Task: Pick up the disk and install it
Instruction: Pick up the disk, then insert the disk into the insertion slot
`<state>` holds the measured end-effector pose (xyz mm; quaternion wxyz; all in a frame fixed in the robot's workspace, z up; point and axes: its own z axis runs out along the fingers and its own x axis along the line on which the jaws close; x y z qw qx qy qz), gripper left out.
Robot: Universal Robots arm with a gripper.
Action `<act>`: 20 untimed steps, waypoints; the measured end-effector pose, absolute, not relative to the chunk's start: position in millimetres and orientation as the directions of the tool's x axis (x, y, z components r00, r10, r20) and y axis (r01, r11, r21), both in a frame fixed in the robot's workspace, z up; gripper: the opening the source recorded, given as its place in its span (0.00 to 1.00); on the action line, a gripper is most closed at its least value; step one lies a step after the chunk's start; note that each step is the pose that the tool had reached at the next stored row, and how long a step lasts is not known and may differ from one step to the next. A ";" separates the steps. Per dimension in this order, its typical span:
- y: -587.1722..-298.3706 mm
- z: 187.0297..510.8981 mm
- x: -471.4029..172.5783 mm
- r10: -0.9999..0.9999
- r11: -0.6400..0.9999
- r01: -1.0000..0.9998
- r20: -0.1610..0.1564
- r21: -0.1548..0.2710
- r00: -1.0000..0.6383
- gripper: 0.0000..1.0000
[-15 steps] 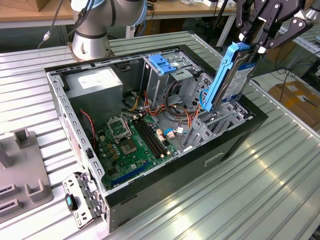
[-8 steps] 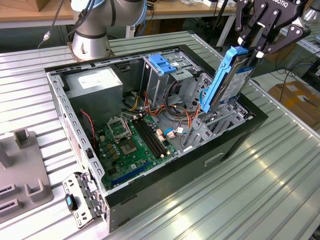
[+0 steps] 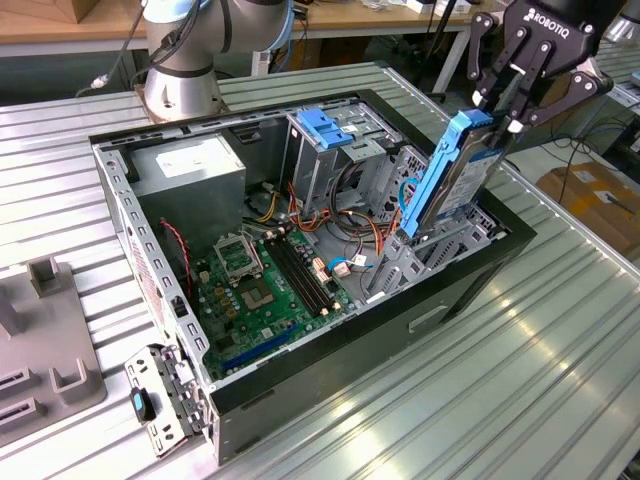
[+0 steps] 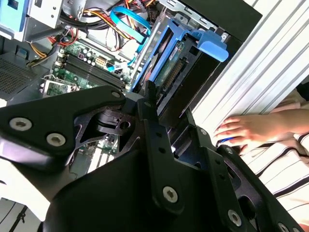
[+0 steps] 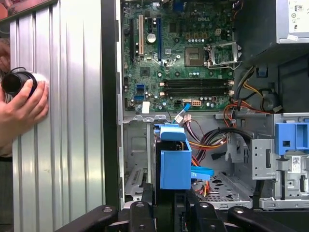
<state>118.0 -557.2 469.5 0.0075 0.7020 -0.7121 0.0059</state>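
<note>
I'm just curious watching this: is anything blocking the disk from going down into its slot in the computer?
Nothing visible does. The gripper holds the disk tilted, its lower end inside the metal bay. The cables lie beside it, toward the circuit board, not under it.

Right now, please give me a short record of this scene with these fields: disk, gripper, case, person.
disk: silver-grey flat disk in a blue plastic frame, tilted, lower end inside the case, not yet seated
gripper: black gripper, shut on the disk's upper end
case: open black computer case, green circuit board on its floor
person: a hand on the ribbed metal table, beside the case
</note>
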 end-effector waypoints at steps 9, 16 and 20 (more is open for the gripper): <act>-558.1 461.4 117.8 -1.000 0.014 -1.000 0.019 0.002 -0.014 0.35; -559.0 457.5 117.8 -1.000 0.013 -1.000 0.019 0.002 -0.013 0.35; -559.0 449.6 117.4 -1.000 0.009 -1.000 0.019 0.002 -0.009 0.35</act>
